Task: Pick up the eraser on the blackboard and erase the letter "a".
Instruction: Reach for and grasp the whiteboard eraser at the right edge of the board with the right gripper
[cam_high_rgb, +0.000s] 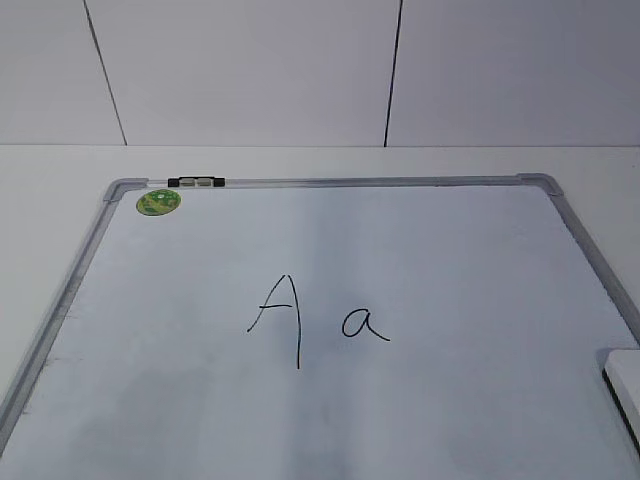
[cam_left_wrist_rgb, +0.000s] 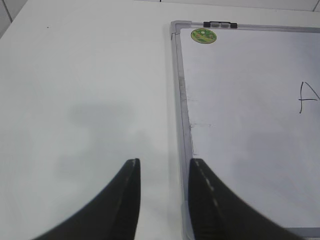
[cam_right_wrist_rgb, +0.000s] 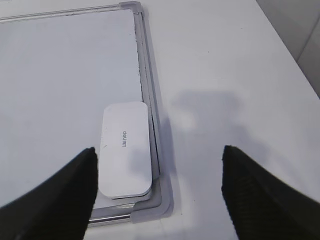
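Observation:
The blackboard (cam_high_rgb: 450, 260) is a white board with a grey frame, lying flat on the table. A capital "A" and a small letter "a" (cam_high_rgb: 364, 325) are written near its middle. The white eraser (cam_right_wrist_rgb: 125, 148) lies in the board's near right corner; its edge shows in the exterior view (cam_high_rgb: 625, 377). My right gripper (cam_right_wrist_rgb: 159, 187) is open, hovering above that corner, with the eraser between and just ahead of its fingers. My left gripper (cam_left_wrist_rgb: 164, 170) is open and empty above the board's left frame edge (cam_left_wrist_rgb: 181, 115). Neither gripper shows in the exterior view.
A green round sticker (cam_high_rgb: 158, 202) and a small black-and-white clip (cam_high_rgb: 196, 182) sit at the board's far left corner. White table (cam_left_wrist_rgb: 90, 90) surrounds the board. A white panelled wall (cam_high_rgb: 300, 70) stands behind.

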